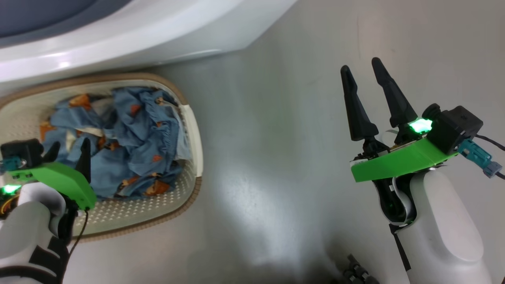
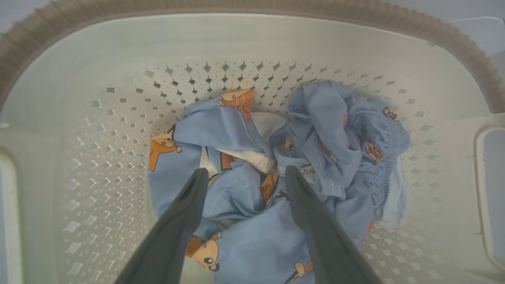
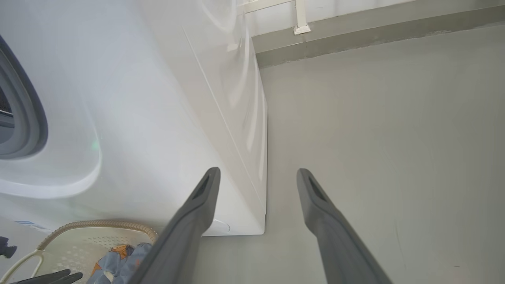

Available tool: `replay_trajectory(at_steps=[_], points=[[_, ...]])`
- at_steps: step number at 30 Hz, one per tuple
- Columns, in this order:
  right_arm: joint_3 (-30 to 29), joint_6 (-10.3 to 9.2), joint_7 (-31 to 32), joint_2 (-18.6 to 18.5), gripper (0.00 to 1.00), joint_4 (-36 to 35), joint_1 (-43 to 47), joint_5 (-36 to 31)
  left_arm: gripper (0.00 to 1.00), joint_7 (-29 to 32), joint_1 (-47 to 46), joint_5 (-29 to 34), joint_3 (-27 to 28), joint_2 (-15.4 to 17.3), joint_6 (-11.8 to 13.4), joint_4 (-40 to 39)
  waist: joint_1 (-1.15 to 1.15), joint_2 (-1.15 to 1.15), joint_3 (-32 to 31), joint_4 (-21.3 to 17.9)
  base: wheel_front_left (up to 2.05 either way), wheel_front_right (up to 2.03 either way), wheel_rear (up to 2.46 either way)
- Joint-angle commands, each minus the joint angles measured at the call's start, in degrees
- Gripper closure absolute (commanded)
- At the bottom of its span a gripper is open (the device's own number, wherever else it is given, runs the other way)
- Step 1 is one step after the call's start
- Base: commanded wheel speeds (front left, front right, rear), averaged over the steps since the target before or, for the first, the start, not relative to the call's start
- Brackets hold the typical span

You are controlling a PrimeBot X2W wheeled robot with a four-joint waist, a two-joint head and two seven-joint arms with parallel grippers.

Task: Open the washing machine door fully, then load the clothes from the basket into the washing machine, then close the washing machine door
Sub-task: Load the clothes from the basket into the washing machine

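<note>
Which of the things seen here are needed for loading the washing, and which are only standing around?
For the job: washing machine, basket, clothes in it, open left gripper over them.
Just around: white wall conduit, grey skirting strip.

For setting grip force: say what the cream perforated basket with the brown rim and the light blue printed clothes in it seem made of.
Cream perforated basket: likely moulded plastic, smooth semi-matte, given evenly punched holes; its brown rim looks woven, perhaps only textured plastic. Light blue printed clothes: thin soft fabric, maybe cotton, matte; it creases and gathers at an elastic band.
</note>
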Motion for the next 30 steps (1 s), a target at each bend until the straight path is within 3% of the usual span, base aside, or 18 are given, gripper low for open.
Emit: replay_trajectory(at_steps=[1, 11, 30], points=[[1.2, 0.09, -0.3, 0.6, 0.00, -1.4, 0.7, 0.2, 0.00, -0.2, -0.2, -0.4, 1.0, 2.3, -0.2, 0.4, 0.00, 0.00, 1.9, -1.6, 0.00, 0.00, 0.00], [2.1, 0.09, -0.3, 0.9, 0.00, -1.9, -0.1, 1.3, 0.00, 1.9, -3.8, -1.8, -2.6, 3.2, -0.5, 5.5, 0.00, 0.00, 4.8, -4.3, 0.00, 0.00, 0.00], [2.9, 0.09, -0.3, 0.9, 0.00, -2.8, -0.3, 3.1, 0.00, 12.5, -7.1, -8.6, -9.8, 5.6, -0.6, 8.8, 0.00, 0.00, 7.3, -7.3, 0.00, 0.00, 0.00]])
